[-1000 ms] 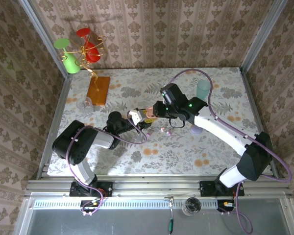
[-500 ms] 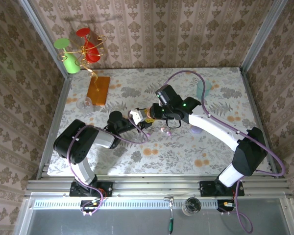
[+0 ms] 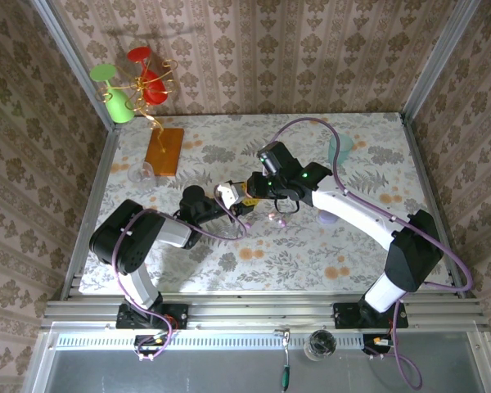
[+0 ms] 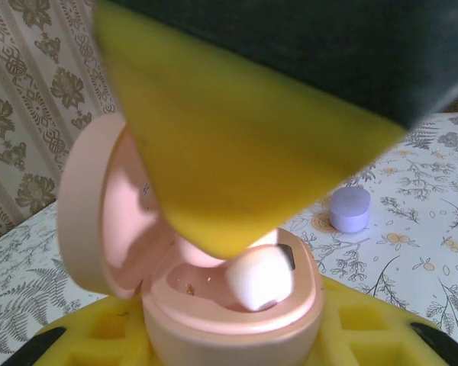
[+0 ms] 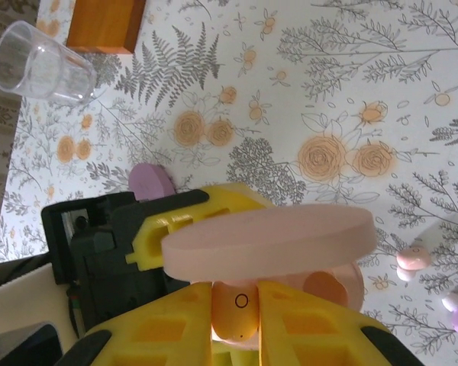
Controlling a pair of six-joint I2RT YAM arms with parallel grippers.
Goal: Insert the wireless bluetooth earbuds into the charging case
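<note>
Pretty sure I'm standing in a robotics lab test cell that's dressing up as a living room. Damask wallpaper [image 3: 254, 49] is hanging on panels slotted into bare aluminium posts [image 3: 432, 57]. A floral cloth is covering the counter [image 3: 311, 262]. The left arm [image 3: 147, 233] and right arm [image 3: 360, 214] are sitting bolted to a metal rail [image 3: 270, 309] along the front edge.

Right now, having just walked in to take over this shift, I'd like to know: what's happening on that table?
The left gripper holds the open pink charging case. The right gripper, shut on a pink earbud, has it at the case's well, under the raised lid. Whether it is fully seated is unclear. Other loose earbuds lie on the floral table nearby.
</note>
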